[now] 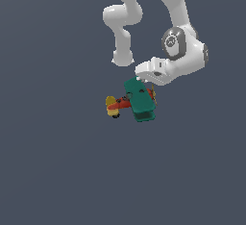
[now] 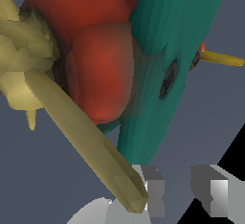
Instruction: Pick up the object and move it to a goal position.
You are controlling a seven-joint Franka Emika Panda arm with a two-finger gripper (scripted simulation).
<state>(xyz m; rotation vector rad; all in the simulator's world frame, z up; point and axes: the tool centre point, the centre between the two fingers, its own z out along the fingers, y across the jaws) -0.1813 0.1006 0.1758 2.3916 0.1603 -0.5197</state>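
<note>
You see the biplane (image 1: 135,102) at the frame's centre, just below-left of the gripper (image 1: 144,81), fuselage running left to right. In the wrist view the gripper (image 2: 184,194) stands spread, its gap holding nothing, the wing edge close beside it.

The white Panda arm (image 1: 182,46) reaches down from above, wrist bent toward the exterior view's left. Its gripper (image 2: 179,192) points sideways, the grey fingers (image 2: 154,192) standing apart with a gap between them.
</note>
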